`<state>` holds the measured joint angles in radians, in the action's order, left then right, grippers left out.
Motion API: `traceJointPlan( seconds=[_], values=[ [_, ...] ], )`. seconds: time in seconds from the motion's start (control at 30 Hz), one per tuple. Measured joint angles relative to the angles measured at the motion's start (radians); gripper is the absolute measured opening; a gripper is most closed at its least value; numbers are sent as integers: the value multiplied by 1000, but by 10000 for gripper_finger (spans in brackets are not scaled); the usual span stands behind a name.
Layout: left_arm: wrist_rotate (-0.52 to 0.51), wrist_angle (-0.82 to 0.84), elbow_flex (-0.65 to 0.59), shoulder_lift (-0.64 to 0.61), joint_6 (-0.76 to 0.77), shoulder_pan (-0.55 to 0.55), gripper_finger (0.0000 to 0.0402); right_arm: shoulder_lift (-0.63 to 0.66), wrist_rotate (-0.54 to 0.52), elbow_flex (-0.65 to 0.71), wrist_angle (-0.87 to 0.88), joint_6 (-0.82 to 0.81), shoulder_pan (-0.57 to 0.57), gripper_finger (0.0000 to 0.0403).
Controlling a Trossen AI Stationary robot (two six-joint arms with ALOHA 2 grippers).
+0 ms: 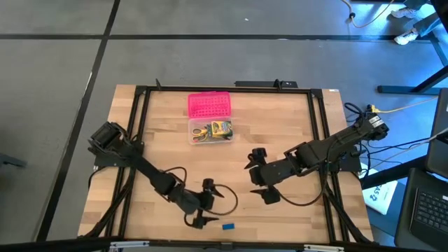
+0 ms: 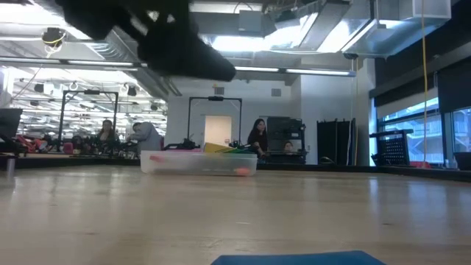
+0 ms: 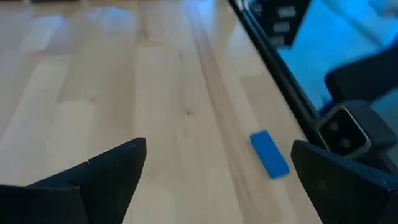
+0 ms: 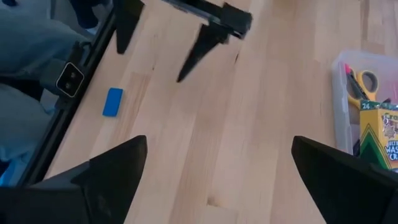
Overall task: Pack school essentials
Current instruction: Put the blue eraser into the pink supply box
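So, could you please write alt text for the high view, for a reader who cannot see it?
Seen from above, a wooden table holds a clear box with scissors and a crayon box inside, its pink lid lying beside it. A small blue eraser lies alone near the front edge, close to the left claw, open; the right claw waits open mid-table.

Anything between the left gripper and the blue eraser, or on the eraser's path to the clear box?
Nothing visible. The left gripper is open just beside the blue eraser, with bare wood between them. From the eraser to the clear box the tabletop is bare too; the open right gripper hangs off to the right of that line.
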<state>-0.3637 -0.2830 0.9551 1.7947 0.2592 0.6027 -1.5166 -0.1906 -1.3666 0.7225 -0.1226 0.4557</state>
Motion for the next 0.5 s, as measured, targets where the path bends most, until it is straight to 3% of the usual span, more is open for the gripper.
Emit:
traceJointPlan(
  seconds=[0.23, 0.5],
  values=[
    [15, 390, 213, 0, 63, 7, 396, 0, 7, 0, 32, 0, 0, 399],
    [7, 413, 310, 59, 81, 37, 396, 0, 5, 0, 80, 27, 6, 399]
  ],
)
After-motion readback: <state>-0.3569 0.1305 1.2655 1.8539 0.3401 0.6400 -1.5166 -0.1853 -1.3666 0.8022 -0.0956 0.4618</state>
